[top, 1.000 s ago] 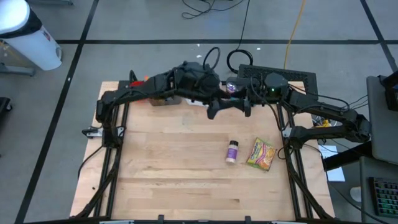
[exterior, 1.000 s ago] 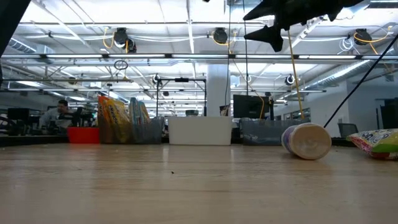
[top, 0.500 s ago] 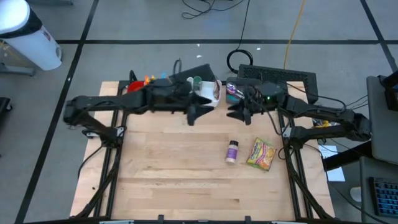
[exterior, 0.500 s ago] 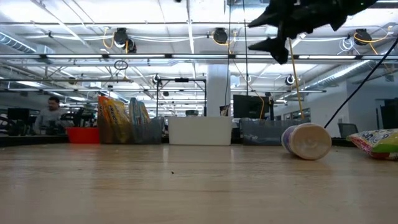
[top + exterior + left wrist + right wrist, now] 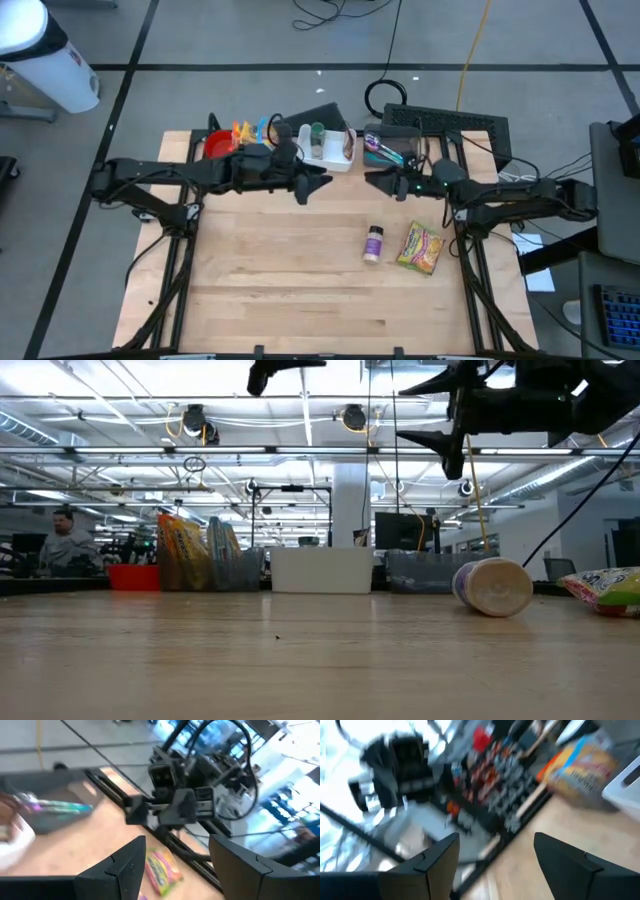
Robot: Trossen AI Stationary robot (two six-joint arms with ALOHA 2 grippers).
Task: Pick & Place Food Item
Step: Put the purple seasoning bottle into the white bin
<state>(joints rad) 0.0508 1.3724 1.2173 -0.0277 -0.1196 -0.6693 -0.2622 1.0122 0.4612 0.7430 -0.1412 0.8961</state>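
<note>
A small white bottle with a purple label (image 5: 373,243) lies on its side on the wooden table, right of centre; it also shows in the low view (image 5: 493,587). A yellow-green snack bag (image 5: 420,247) lies flat just right of it, and shows in the left wrist view (image 5: 160,867). My left gripper (image 5: 312,185) hangs open and empty above the table's far middle. My right gripper (image 5: 378,182) hangs open and empty facing it, far of the bottle. Both are high above the table in the low view, the left (image 5: 270,370) and the right (image 5: 440,422).
Along the far edge stand a red bin (image 5: 213,146), a white bin (image 5: 332,147) with items, and a dark tray (image 5: 400,147) holding a wrapped item. Upright snack bags (image 5: 190,550) show at the back left. A person sits beyond the table (image 5: 62,540).
Both arms have unfolded from a bunched pose over the far middle. My left gripper has drawn back toward the table's left, uncovering the bins at the far edge. My right gripper has come somewhat toward the near edge. Bottle and bag have stayed put.
</note>
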